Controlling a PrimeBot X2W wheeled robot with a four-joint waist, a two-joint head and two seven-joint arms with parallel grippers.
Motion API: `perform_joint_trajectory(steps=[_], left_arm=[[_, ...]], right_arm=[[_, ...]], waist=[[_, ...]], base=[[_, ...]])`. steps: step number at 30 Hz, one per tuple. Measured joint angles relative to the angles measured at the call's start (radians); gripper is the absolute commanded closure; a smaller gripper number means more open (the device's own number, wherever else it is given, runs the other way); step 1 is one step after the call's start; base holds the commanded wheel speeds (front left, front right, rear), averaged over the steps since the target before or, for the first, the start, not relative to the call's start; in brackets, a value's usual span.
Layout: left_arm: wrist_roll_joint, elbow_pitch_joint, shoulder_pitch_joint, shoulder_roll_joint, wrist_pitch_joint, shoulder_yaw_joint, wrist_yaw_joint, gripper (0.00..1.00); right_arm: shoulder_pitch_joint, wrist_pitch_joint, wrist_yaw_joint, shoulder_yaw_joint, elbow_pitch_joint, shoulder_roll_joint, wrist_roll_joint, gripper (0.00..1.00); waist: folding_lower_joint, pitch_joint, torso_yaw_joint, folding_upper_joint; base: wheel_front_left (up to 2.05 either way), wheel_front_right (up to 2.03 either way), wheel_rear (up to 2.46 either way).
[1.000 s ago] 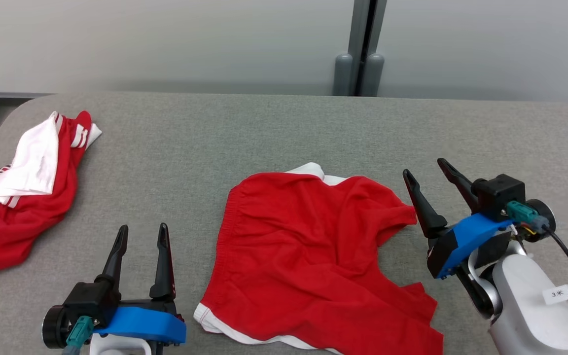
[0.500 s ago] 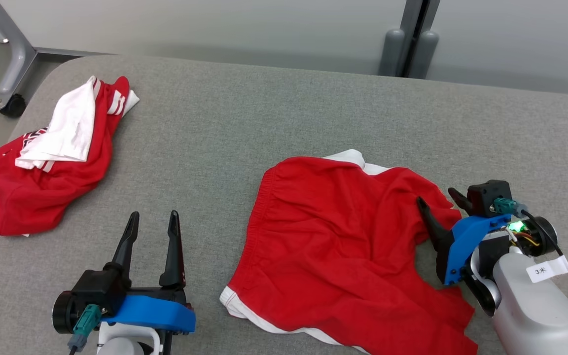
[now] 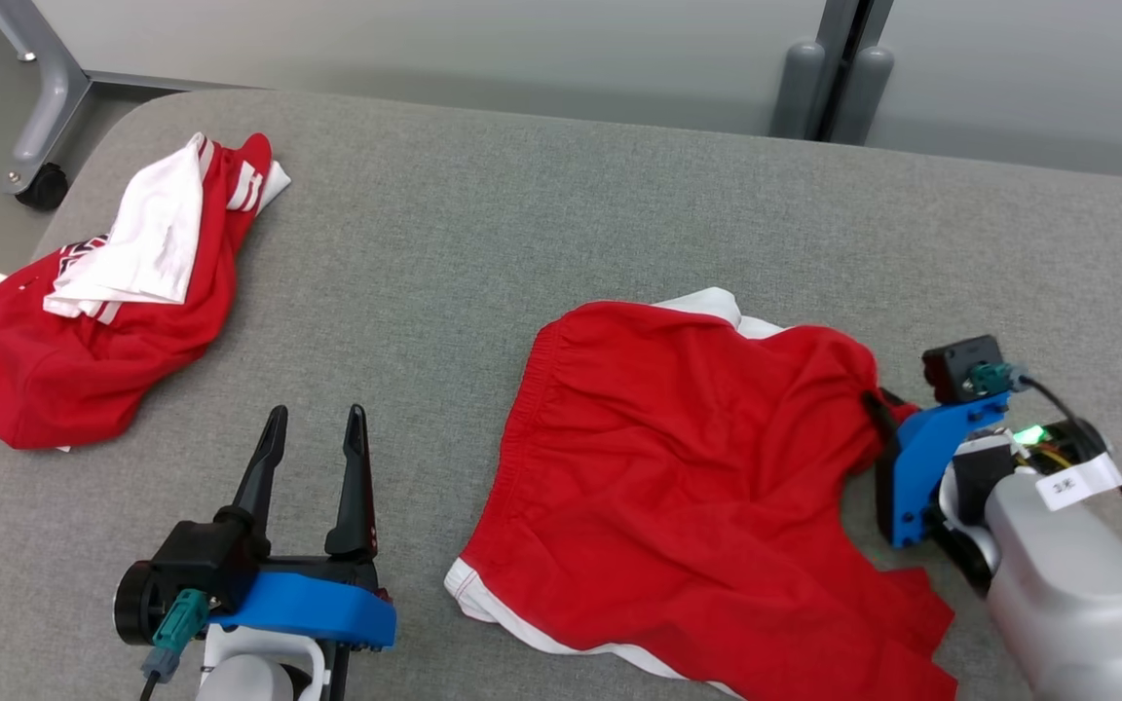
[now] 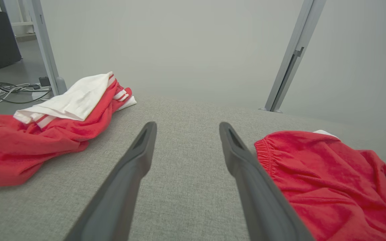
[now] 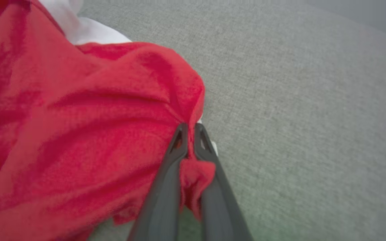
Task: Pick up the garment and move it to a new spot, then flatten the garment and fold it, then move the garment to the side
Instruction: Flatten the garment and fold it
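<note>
The garment (image 3: 678, 477) is a pair of red shorts with white trim, lying rumpled on the grey table (image 3: 483, 224) right of centre. My right gripper (image 3: 880, 404) is at its right edge, and in the right wrist view it (image 5: 190, 129) is shut on a pinch of the red cloth (image 5: 79, 110), with a fold bunched between the fingers (image 5: 166, 187). My left gripper (image 3: 316, 428) stands open at the lower left, apart from the shorts, holding nothing. In the left wrist view its fingers (image 4: 132, 164) point over bare table, the shorts (image 4: 333, 177) to their right.
A second red and white garment (image 3: 84, 312) lies heaped at the table's far left, near the rounded corner. Beyond that corner stands a grey frame leg on a caster (image 3: 40, 185). A grey post (image 3: 829, 88) rises behind the table's far edge.
My right gripper has moved onto the shorts' right edge and shut on the cloth. The head camera has shifted, so the whole picture has slid. The left gripper stays open.
</note>
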Motion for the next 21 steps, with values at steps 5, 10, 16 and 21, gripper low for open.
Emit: perform_joint_trajectory(steps=[5, 10, 16, 21], left_arm=[[0.0, 0.001, -0.005, 0.0, 0.0, -0.007, 0.0, 0.0], [-0.008, 0.004, -0.021, 0.0, 0.0, -0.026, 0.0, 0.0], [-0.017, 0.005, -0.036, 0.0, 0.0, -0.04, 0.0, 0.0], [-0.019, 0.006, -0.039, 0.0, 0.0, -0.04, 0.006, 0.0]], right_arm=[[-0.086, -0.022, 0.0, 0.009, 0.007, -0.057, 0.01, 1.0], [-0.203, -0.072, 0.0, 0.009, 0.014, -0.08, -0.003, 1.0], [-0.296, -0.103, -0.001, -0.01, 0.093, -0.083, -0.027, 0.76], [-0.307, -0.16, -0.001, -0.01, 0.147, -0.058, -0.032, 0.0]], waist=[[0.0001, 0.007, 0.007, 0.0], [0.0001, 0.018, 0.025, 0.0001], [0.0002, 0.04, 0.047, 0.0001], [0.0001, 0.043, 0.042, 0.0001]], base=[[0.0, 0.0, 0.0], [0.0, 0.0, 0.0], [0.0, 0.0, 0.0], [0.0, 0.0, 0.0]])
